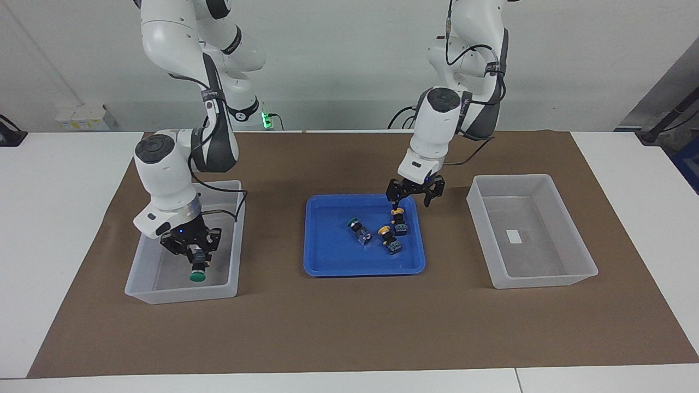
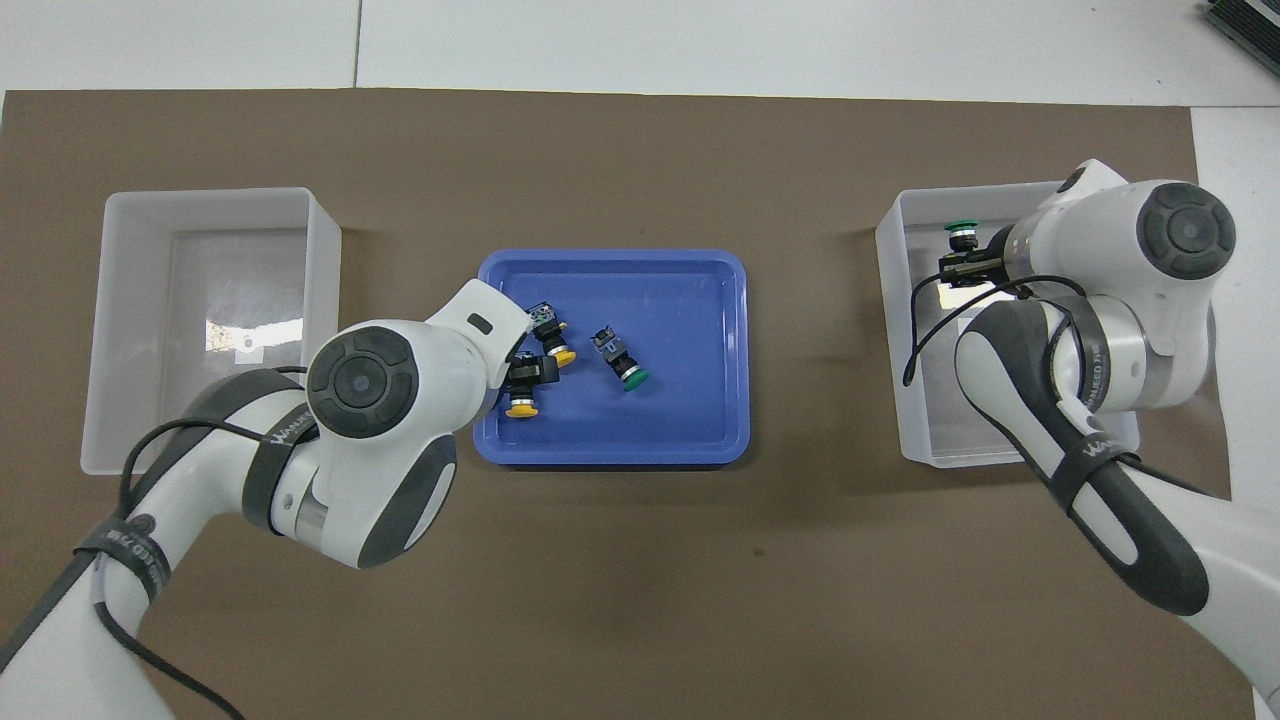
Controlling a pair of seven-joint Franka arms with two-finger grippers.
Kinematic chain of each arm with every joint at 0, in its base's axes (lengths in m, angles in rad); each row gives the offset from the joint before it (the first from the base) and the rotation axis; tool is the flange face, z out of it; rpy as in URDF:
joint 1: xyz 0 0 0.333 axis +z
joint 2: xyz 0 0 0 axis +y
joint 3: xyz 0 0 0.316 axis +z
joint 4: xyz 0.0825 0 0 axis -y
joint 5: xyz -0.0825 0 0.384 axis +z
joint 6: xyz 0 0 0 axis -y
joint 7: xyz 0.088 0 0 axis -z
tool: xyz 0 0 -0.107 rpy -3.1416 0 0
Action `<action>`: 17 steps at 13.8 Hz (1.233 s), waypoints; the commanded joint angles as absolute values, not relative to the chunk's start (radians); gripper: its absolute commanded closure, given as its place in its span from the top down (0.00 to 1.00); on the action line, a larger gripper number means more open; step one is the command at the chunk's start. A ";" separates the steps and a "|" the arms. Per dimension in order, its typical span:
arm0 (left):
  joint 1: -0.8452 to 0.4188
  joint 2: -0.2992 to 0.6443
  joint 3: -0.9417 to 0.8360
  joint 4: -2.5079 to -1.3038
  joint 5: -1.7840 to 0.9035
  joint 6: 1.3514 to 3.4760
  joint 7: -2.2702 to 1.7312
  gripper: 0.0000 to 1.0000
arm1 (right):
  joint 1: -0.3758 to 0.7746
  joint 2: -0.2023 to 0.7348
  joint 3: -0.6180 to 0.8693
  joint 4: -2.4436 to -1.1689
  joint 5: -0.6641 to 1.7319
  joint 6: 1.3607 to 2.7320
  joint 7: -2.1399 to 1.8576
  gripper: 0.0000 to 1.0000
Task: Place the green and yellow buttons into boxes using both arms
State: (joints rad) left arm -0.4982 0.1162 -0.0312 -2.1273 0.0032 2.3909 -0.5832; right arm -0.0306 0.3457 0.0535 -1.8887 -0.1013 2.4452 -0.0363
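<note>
My right gripper (image 1: 195, 255) is shut on a green button (image 1: 197, 273) and holds it sideways, low inside the box (image 1: 180, 295) at the right arm's end. In the overhead view that green button (image 2: 962, 232) pokes out past the right gripper (image 2: 966, 262) in the same box (image 2: 905, 330). My left gripper (image 1: 409, 203) is open, just over a yellow button (image 1: 397, 214) in the blue tray (image 1: 333, 262). A second yellow button (image 1: 389, 240) and another green button (image 1: 357, 229) lie beside it. The other box (image 1: 546, 278) holds only a white sticker.
A brown mat (image 1: 349, 327) covers the table's middle, with the blue tray (image 2: 690, 420) between the two boxes. The left arm's wrist hides part of the left gripper (image 2: 528, 372) in the overhead view. White table shows past the mat's ends.
</note>
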 commanded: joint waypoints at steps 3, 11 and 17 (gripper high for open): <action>-0.532 0.167 -0.018 -2.164 -0.008 2.520 -0.586 1.00 | -0.028 0.353 0.060 -1.893 -0.083 2.468 -0.077 0.29; -0.531 0.252 -0.017 -2.157 -0.006 2.622 -0.572 0.67 | -0.029 0.353 0.060 -1.891 -0.083 2.470 -0.075 0.49; -0.531 0.253 -0.015 -2.157 -0.006 2.612 -0.572 0.22 | -0.020 0.258 0.066 -1.884 -0.078 2.375 -0.057 0.83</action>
